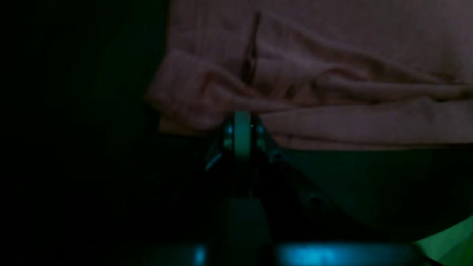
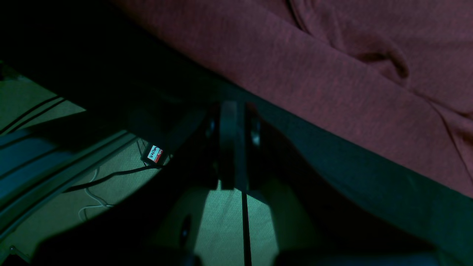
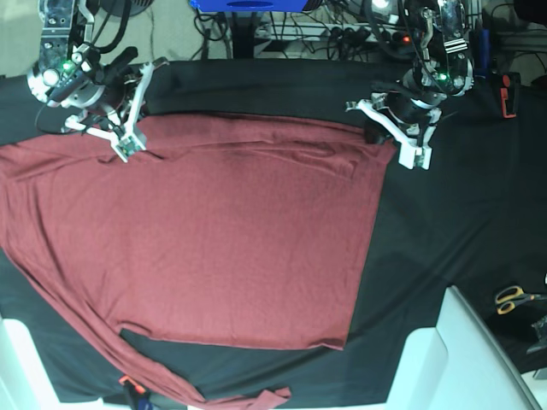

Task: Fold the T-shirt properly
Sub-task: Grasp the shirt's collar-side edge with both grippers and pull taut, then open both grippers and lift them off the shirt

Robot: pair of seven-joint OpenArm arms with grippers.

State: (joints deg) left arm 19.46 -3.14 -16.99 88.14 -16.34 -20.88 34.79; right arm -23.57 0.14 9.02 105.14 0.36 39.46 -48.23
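The T-shirt [image 3: 205,231] is lying spread flat across the black-covered counter [image 3: 444,231], filling most of the base view, with one long narrow sleeve trailing along the lower edge of that view and a creased band running across its top. Only the base view is showing this whole layout, along with a pair of yellow-handled scissors [image 3: 513,297] sitting well apart from the cloth at the far side.

The left tool [image 3: 420,158] is hanging just beside the upper corner of the shirt in the base view. Its wrist camera is giving a dim, close look that the overhead does not: the left tool [image 1: 242,123] is standing with its jaws clenched together, the tip right at the edge of a rumpled, layered fold of the T-shirt [image 1: 332,74]. Whether any fabric is pinched between the jaws cannot be told in that darkness.

The right tool [image 3: 126,147] is resting at the opposite upper edge of the shirt. Its own camera is showing the right tool [image 2: 232,111] with jaws nearly together, the tip meeting the hem line of the T-shirt [image 2: 314,81]; a grip on the cloth cannot be confirmed. That view is also revealing what lies past the counter edge: pale floor, loose cables and a small red-and-white label [image 2: 155,154].
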